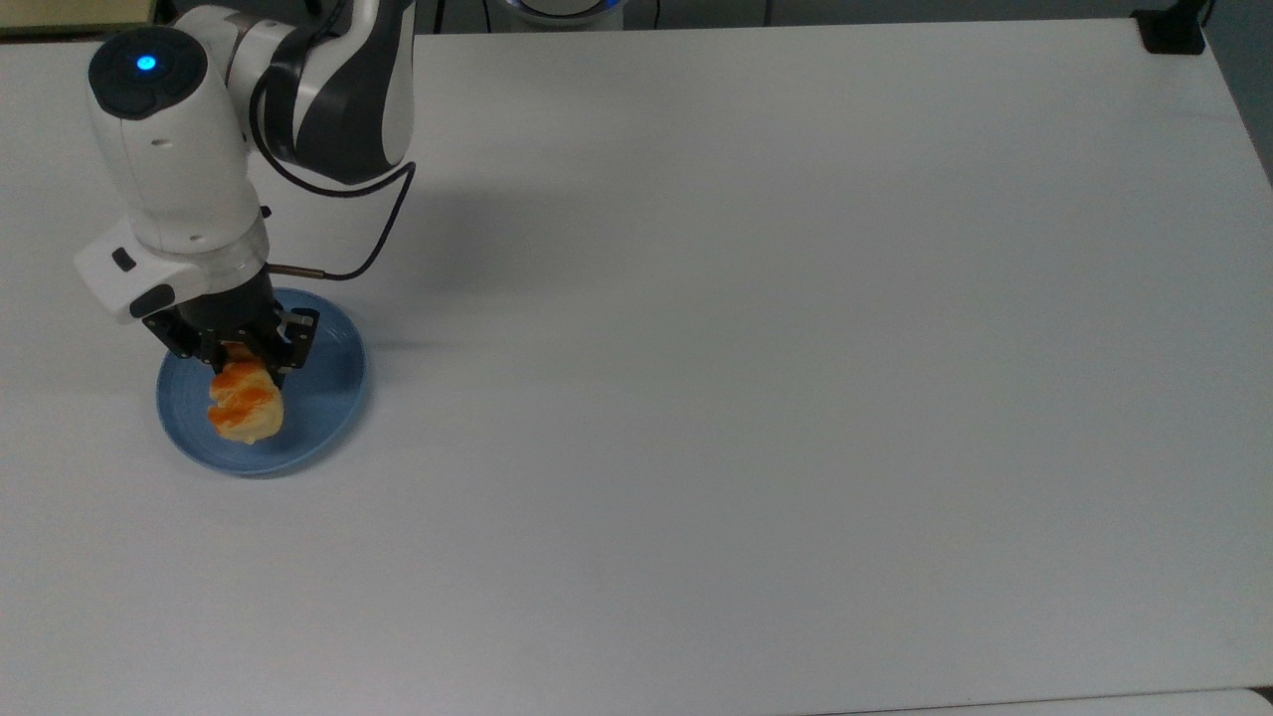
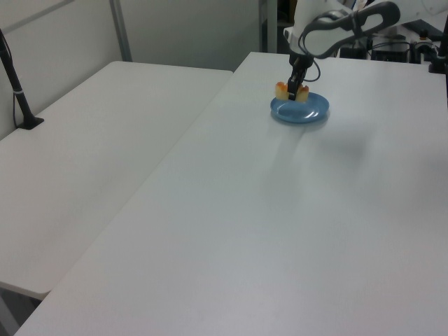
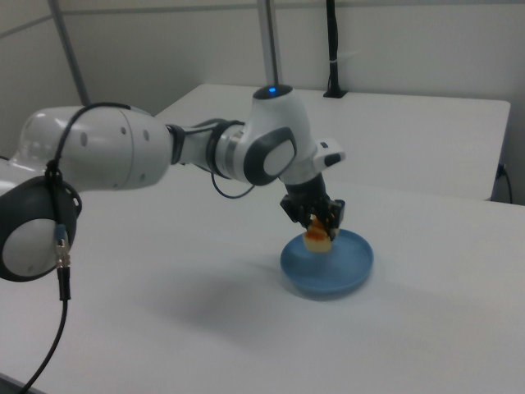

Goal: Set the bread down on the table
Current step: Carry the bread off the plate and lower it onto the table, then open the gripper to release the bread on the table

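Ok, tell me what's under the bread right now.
The bread hangs in the gripper, lifted clear of the blue plate directly below it. The plate's bare surface shows beneath; the bread's own underside is hidden.

Overhead camera, two opposing oblique cameras, shared plate [image 1: 333,398].

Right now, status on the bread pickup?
Gripper shut on the bread. Bread lifted clear above the blue plate, not yet over bare table. Nothing in the way.

Even, bright overhead light; soft arm shadow on the table [image 1: 756,298], mild graininess.
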